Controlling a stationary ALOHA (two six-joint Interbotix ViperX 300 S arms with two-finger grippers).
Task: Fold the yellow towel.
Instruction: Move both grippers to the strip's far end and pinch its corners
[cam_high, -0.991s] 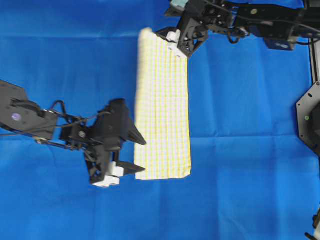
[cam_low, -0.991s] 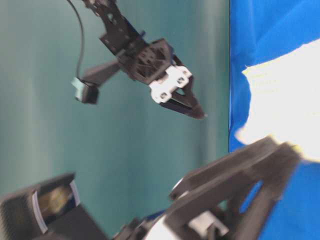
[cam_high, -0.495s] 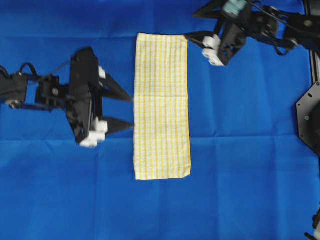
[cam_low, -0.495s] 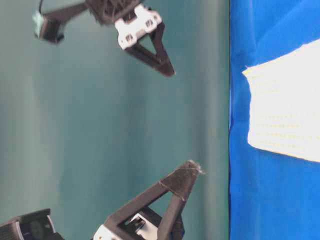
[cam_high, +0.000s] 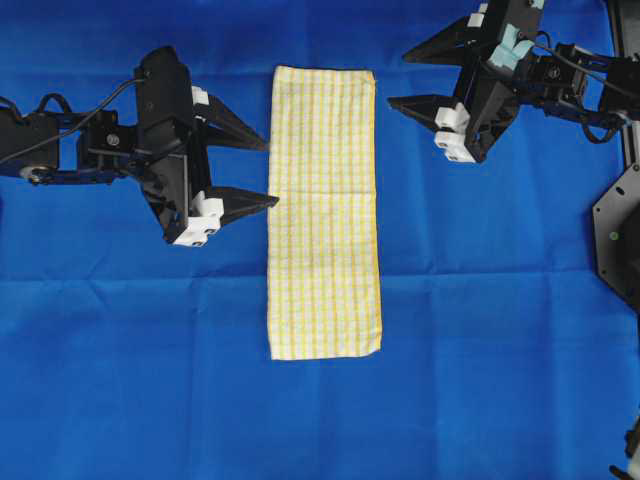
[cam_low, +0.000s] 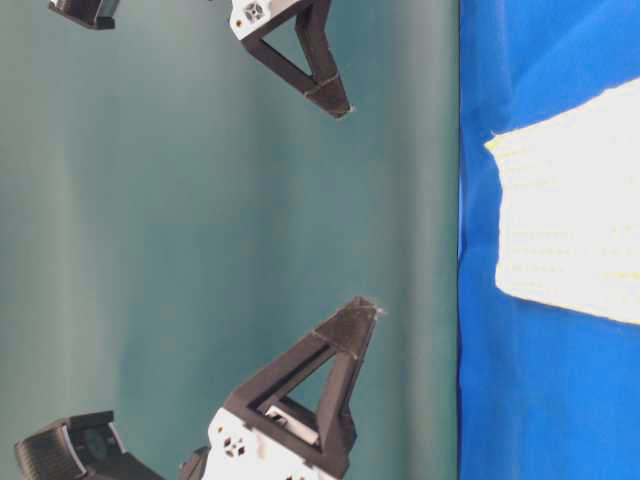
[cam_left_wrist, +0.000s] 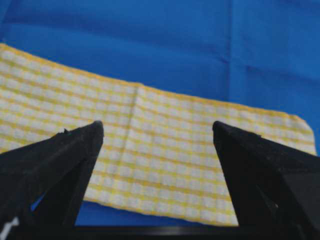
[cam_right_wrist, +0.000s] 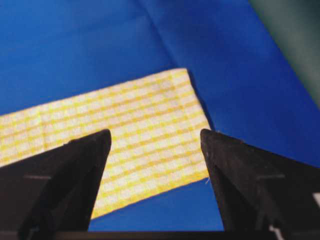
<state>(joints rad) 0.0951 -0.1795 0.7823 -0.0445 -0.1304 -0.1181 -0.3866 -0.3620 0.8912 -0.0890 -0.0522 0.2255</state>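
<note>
Overhead: towel (cam_high: 323, 212) lies flat on blue cloth (cam_high: 480, 330), long axis top-to-bottom, crosswise to both jaw sets. Left gripper (cam_high: 262, 172) and right gripper (cam_high: 403, 80) flank it, jaws apart, empty.

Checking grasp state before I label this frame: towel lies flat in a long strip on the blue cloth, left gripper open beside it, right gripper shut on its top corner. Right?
Not quite. The right gripper is open and holds nothing; it is clear of the towel, as the overhead view shows. The rest stands: the towel lies flat in a long strip on the blue cloth, and the left gripper is open beside it.
</note>
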